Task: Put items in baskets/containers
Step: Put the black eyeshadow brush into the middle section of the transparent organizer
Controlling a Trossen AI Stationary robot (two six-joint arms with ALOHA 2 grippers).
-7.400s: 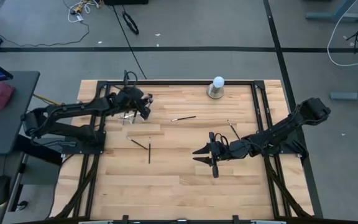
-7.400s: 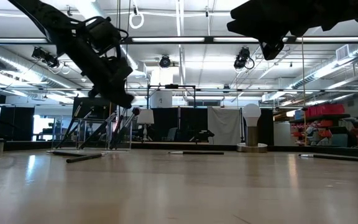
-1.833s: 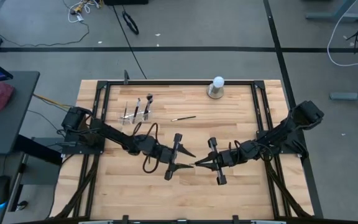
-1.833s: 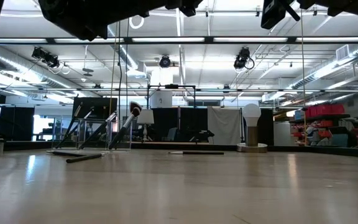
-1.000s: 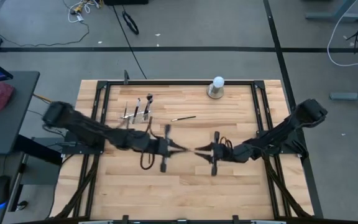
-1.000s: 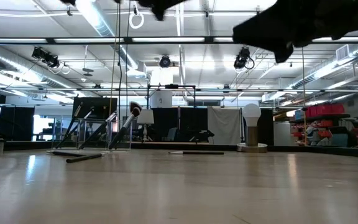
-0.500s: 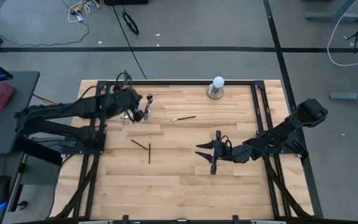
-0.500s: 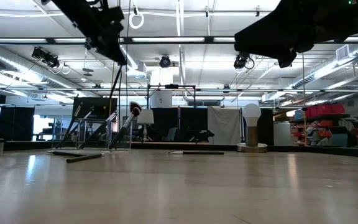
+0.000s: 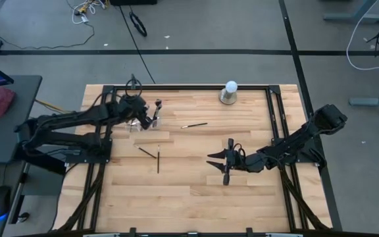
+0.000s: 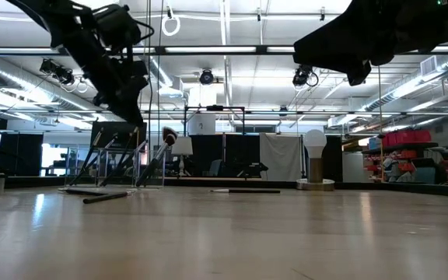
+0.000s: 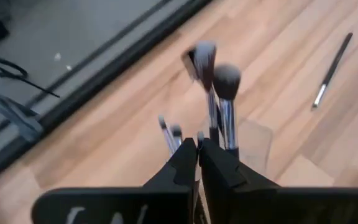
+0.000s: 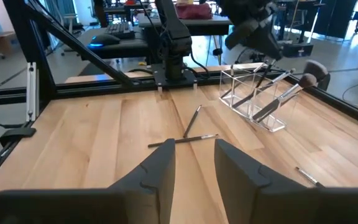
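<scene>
Clear holder (image 11: 253, 140) sits just beyond the left jaws, closed; right jaws parted, empty.

My left gripper (image 9: 139, 118) hangs over the clear holder (image 12: 254, 99), whose upright brushes (image 11: 219, 93) crowd the way down. Wide bare table (image 9: 196, 191) lies near my right gripper (image 9: 217, 162); two crossed brushes (image 9: 152, 155) lie between.

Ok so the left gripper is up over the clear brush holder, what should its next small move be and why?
Probably lower, then open: the left gripper is shut above the clear holder, seemingly pinching a thin brush. The right gripper waits open mid-table.
</scene>
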